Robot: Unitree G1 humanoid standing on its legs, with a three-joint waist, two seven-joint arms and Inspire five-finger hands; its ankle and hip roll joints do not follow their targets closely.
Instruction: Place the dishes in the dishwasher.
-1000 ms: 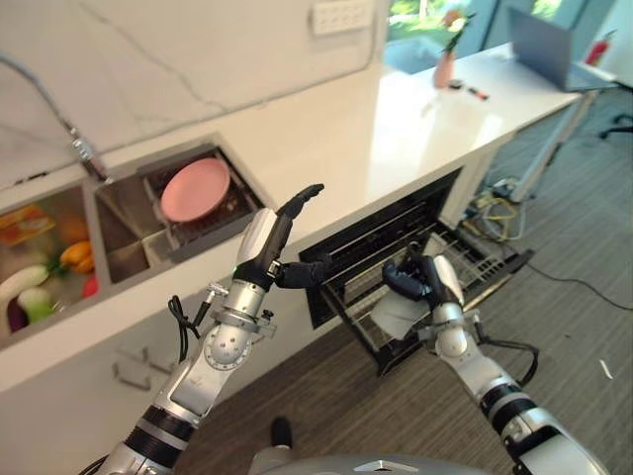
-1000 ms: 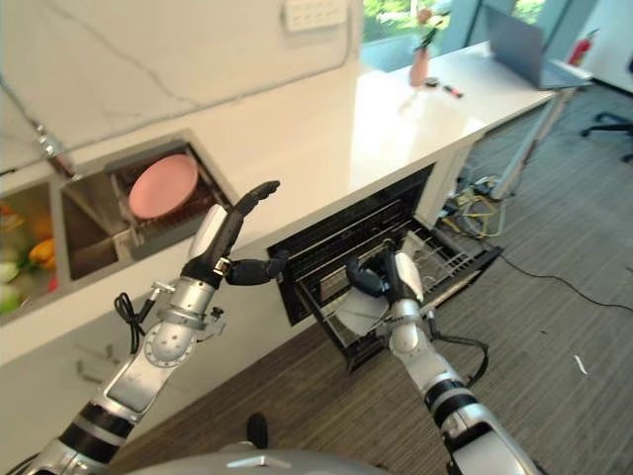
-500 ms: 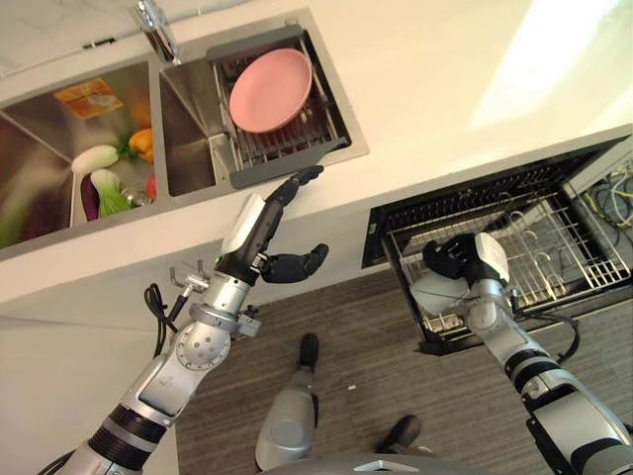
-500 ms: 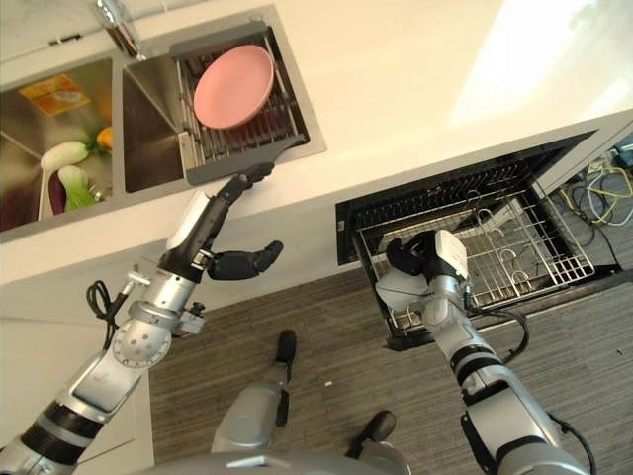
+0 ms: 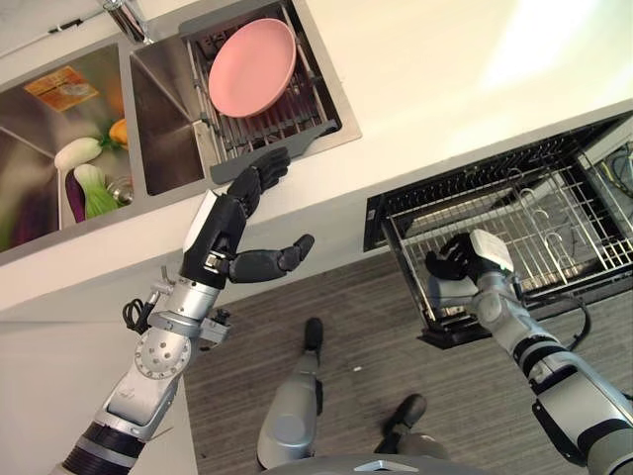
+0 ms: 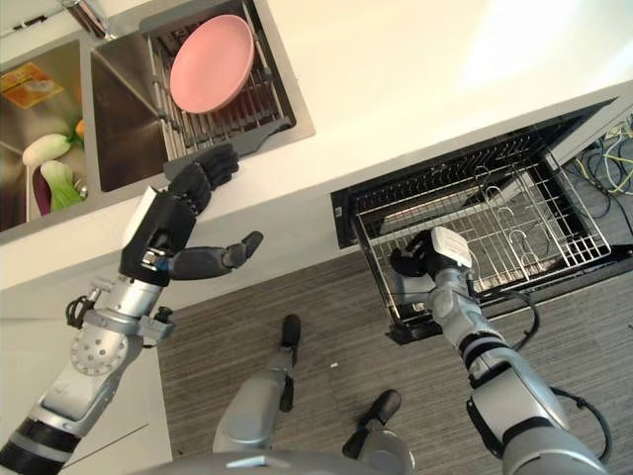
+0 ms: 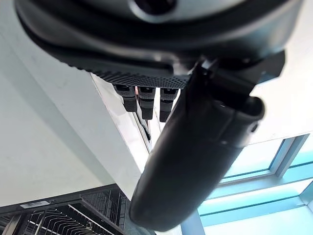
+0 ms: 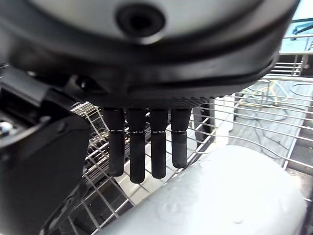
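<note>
Your left hand (image 5: 229, 220) hung in the air before the counter edge (image 5: 326, 188), fingers straight and thumb spread, grasping nothing. Just beyond its fingertips the pink plate (image 5: 251, 66) leaned on the wire drainer (image 5: 269, 114) set in the sink (image 5: 148, 109) (vegetables (image 5: 87, 178) lay in the neighbouring basin). Your right hand (image 6: 427, 259) was at the front corner of the pulled-out dishwasher rack (image 6: 495, 230), fingers straight in its wrist view, with a white dish (image 8: 220, 196) lying in the rack just beneath them, not clasped.
</note>
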